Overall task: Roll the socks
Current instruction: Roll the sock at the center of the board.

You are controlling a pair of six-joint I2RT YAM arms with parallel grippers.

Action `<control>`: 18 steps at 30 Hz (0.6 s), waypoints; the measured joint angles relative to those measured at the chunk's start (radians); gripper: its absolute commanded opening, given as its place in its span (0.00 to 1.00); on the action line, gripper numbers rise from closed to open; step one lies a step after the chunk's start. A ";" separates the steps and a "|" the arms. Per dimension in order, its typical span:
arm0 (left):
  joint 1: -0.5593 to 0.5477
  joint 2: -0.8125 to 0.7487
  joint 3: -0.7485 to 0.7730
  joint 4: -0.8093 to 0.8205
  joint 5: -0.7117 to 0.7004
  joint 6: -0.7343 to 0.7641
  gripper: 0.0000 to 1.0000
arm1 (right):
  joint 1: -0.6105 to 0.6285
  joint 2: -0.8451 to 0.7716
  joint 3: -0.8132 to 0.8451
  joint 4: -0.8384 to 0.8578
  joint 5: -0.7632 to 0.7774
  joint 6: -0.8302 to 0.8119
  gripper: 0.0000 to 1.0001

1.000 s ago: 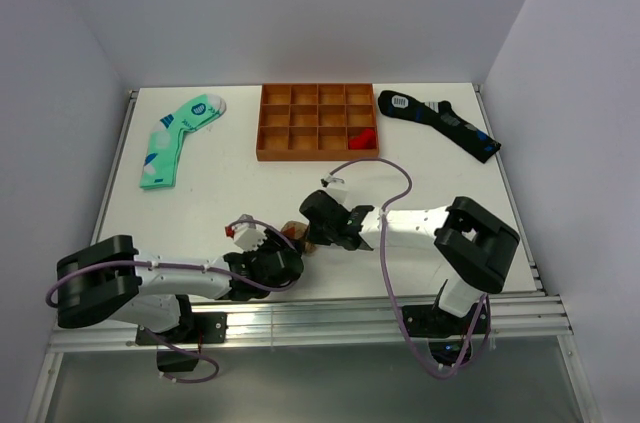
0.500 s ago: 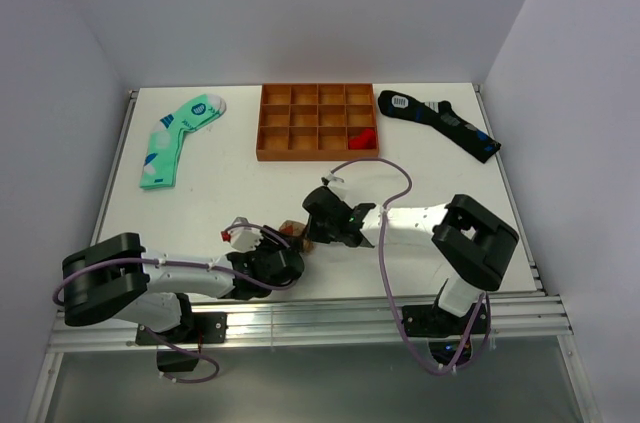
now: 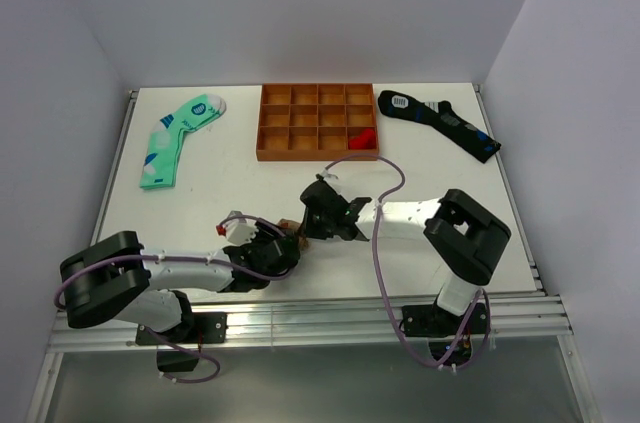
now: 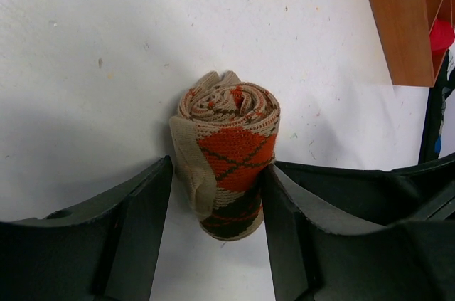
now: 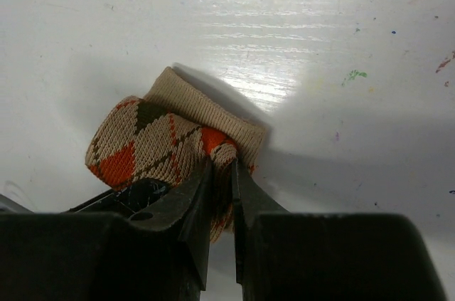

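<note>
Left arm: stretches low along the near edge of the worktop [image 3: 230, 193], its forearm pointing right toward the centre.
Left claw [image 4: 217, 169]: about half open, with its two dark fingers [image 4: 135, 223] pressed against either side of the argyle sock [image 4: 231, 151].
Right arm: bent sharply at the elbow, with the forearm reaching left, low over the worktop, to meet the other arm.
Right claw [image 5: 222, 166]: nearly closed, pinching a fold of the sock's knit beside its cream cuff.
Sock's place: it is wound into a tight roll (tan, with orange-red diamonds) and rests on the worktop near the front centre, between both claws.
Far side: an orange divided tray [image 3: 318, 154], with a mint-green sock [image 3: 175, 138] to its left and a black sock [image 3: 440, 121] to its right.
</note>
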 measured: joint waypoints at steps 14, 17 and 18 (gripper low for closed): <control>0.048 0.037 0.013 0.044 0.030 0.100 0.58 | -0.087 0.051 0.049 -0.017 -0.197 -0.095 0.00; 0.053 0.041 0.017 0.044 0.034 0.114 0.57 | -0.092 0.052 0.063 -0.038 -0.214 -0.112 0.00; 0.055 0.045 0.019 0.045 0.034 0.118 0.57 | -0.093 0.052 0.066 -0.041 -0.216 -0.117 0.00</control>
